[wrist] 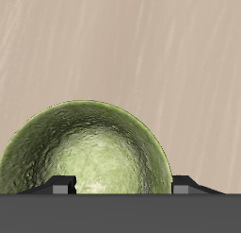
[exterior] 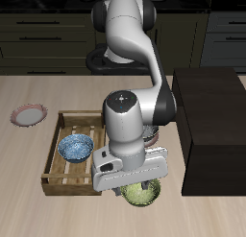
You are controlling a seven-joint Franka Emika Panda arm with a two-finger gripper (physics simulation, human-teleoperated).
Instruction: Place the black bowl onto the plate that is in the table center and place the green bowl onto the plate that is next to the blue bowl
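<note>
The green bowl (exterior: pixel 142 193) sits upright on the table near its front edge, and its mottled olive inside fills the lower left of the wrist view (wrist: pixel 89 152). My gripper (exterior: pixel 137 186) hangs just over it and is open (wrist: pixel 122 187). One fingertip (wrist: pixel 62 187) is over the bowl's inside and the other stands just outside its rim. The blue bowl (exterior: pixel 75 148) lies in a wooden tray (exterior: pixel 60 119). A pink-rimmed plate (exterior: pixel 29 114) lies on the table beside that tray. The arm hides part of the black bowl and the table's centre.
A big black box (exterior: pixel 211 126) stands close beside the arm and the green bowl. The black bowl's round edge (exterior: pixel 151 135) peeks out behind the gripper's body. Dark cabinets run along the back.
</note>
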